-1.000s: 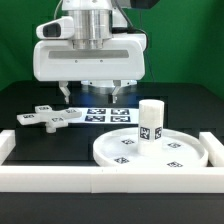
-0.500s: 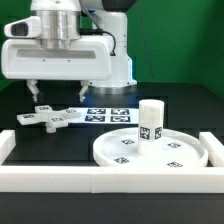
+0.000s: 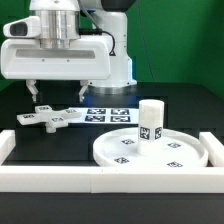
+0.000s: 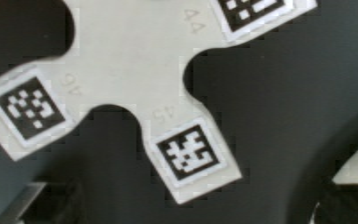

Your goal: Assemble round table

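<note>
The gripper (image 3: 58, 90) hangs with its 2 fingers spread wide and empty, directly above the flat cross-shaped piece (image 3: 50, 117) — we judge this a line-up for a grasp. The arm points straight down, wrist level. The piece lies flat on the black worktop (image 3: 50, 145), just beside the marker board (image 3: 105, 114). Further out, the short post (image 3: 150, 122) stands upright on the round disc (image 3: 150, 152) — apparently already seated.

The cross-shaped piece (image 4: 149, 78) looks smooth matt plastic (table (image 3: 175, 100) matt too).
</note>
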Robot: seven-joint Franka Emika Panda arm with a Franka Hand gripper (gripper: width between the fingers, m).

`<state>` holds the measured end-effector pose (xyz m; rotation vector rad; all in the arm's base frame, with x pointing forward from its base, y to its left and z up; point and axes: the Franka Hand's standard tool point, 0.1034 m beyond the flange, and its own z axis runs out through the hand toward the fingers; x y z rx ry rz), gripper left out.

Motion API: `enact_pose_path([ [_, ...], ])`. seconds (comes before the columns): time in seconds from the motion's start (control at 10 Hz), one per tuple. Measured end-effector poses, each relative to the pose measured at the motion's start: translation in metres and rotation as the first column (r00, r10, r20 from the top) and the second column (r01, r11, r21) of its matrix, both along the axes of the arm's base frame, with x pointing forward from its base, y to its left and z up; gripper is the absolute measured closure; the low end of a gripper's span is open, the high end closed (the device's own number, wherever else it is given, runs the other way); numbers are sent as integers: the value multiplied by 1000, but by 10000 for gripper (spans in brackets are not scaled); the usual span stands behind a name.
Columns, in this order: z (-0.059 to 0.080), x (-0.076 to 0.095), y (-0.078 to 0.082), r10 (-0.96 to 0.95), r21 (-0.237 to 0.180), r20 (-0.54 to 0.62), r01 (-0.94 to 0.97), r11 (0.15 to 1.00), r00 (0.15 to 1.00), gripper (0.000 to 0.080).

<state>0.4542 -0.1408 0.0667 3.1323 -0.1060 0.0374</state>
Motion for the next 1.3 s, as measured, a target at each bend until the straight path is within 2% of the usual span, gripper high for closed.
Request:
enact_pose_path([
  [0.2,-10,-15,-11,-57,7,-17,57,998,998,150],
  [1.2,-14,-14,-9,-53,-3,-4,53,999,999,150],
  [1.3,-16,-20,-11,-119,9,-2,119,993,993,150],
])
